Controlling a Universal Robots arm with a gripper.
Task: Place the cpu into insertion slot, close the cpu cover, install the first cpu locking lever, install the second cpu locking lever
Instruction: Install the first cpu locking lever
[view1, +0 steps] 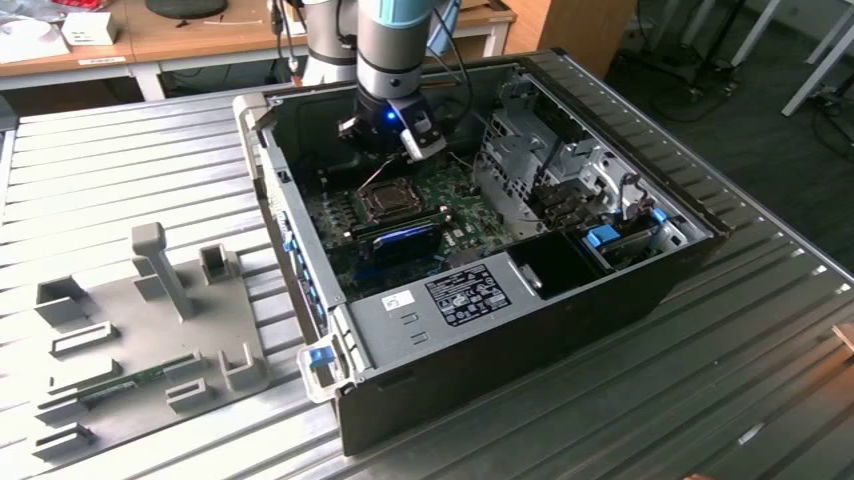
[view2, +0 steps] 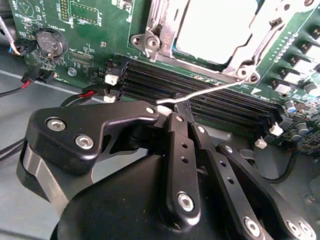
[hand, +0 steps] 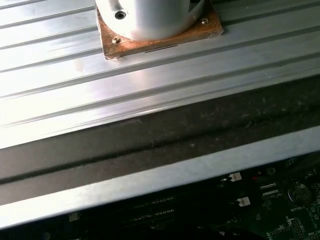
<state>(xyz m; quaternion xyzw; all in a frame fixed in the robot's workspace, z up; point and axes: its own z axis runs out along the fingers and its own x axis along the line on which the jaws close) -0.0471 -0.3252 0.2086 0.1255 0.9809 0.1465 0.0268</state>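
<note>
In the exterior view my gripper (view1: 387, 142) reaches down into the open computer case, just above the insertion slot (view1: 388, 201) on the green board. In the second wrist view the cpu (view2: 215, 25) lies in the socket, its pale top showing. The silvery cpu cover (view2: 239, 64) lies flat around it. A thin wire cpu locking lever (view2: 210, 90) runs from the socket corner over the memory slots. My gripper (view2: 167, 111) is shut on the lever's free end, its black fingers (view2: 177, 150) meeting there.
Long black memory slots (view2: 150, 80) lie under the lever, with a coin battery (view2: 51, 42) and red-black wires to one side. A drive cage (view1: 561, 160) fills the case's right side. A grey fixture plate (view1: 147, 330) sits on the ribbed table (hand: 125, 95).
</note>
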